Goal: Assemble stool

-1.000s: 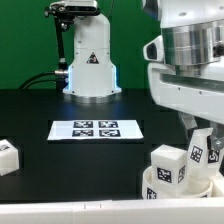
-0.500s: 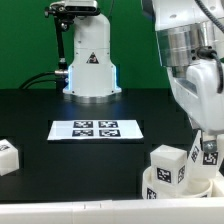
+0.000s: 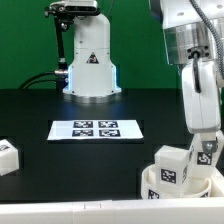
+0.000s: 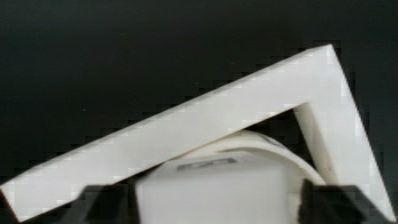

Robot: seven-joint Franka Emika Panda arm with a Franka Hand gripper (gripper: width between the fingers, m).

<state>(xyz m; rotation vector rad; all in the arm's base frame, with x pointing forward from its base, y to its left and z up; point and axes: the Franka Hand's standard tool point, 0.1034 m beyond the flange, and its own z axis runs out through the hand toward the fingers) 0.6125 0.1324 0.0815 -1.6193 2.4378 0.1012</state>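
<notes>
Gripper [image 4: 214, 205] is opening around a leg [image 3: 210, 153], long axis upright, right in the seat [image 3: 178, 190] at the worktop's front corner, exterior view's right. Looks like it's being screwed in.

arm: swung toward exterior view's right | hand [image 3: 207, 146] with leg [image 3: 210, 156]: stayed at same height over seat [image 3: 150, 181]
</notes>
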